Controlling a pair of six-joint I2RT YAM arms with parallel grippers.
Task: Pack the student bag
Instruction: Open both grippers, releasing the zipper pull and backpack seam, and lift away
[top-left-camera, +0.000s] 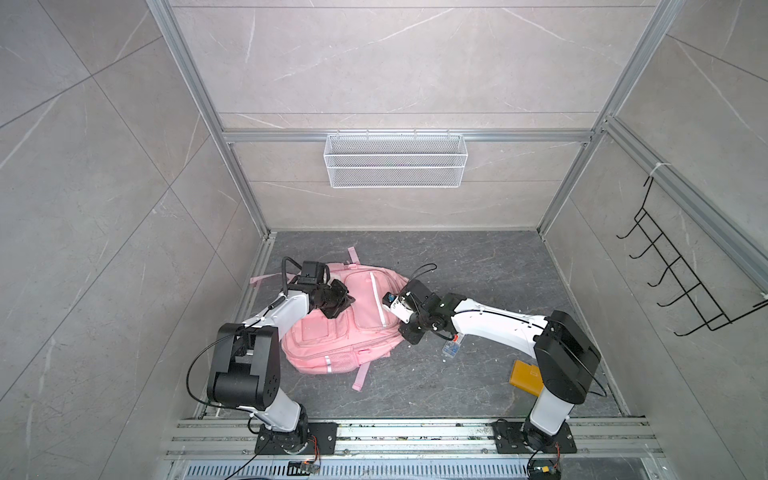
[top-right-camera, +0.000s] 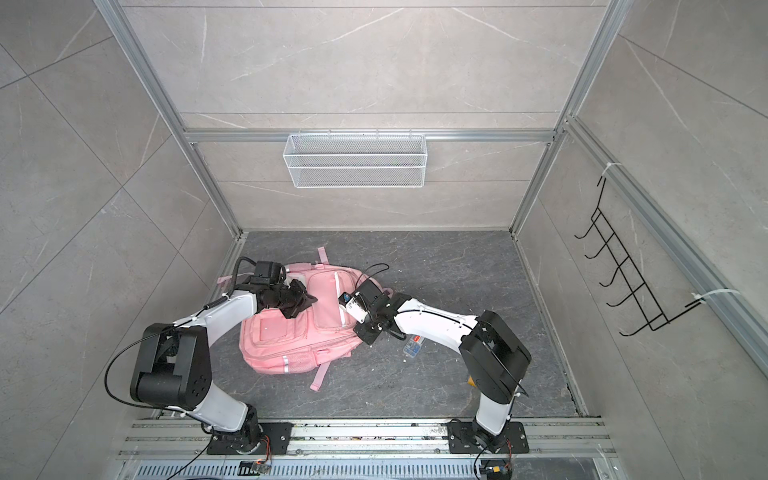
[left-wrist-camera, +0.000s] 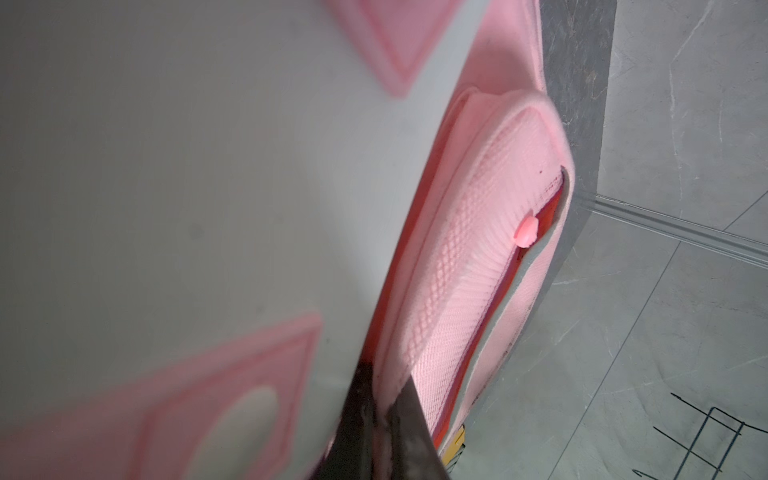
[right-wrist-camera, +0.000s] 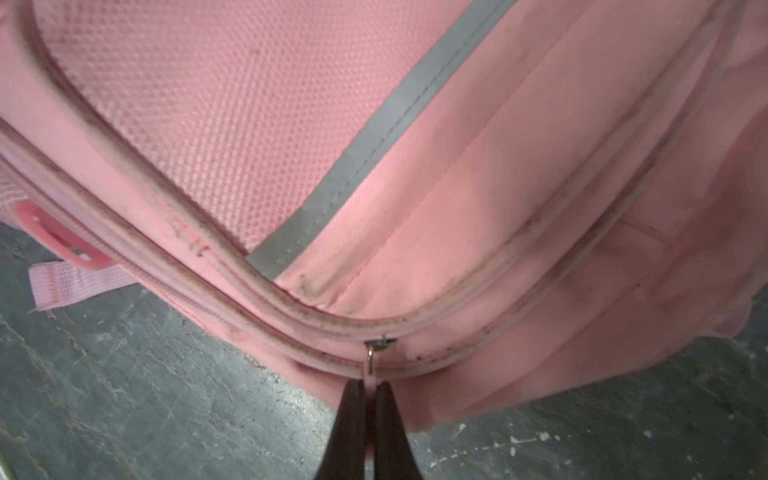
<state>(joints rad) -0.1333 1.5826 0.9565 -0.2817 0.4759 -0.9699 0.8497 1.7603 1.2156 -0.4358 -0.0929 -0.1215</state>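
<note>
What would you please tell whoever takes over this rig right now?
Left hand: shut, apparently pinching fabric of the bag.
Right hand: shut on a zip pull at the bag's edge.
The bag lies on the floor; a small case and a yellow item lie outside it.
Done: both grips set.
Left: probably work the zip, load both items, close.

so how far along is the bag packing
Early. Done: nothing visibly packed. In hand: the right gripper pinches a zip pull on the student bag, while the left gripper is shut on its fabric. Left: a clear case and a yellow flat item lie on the floor, outside the bag.
</note>
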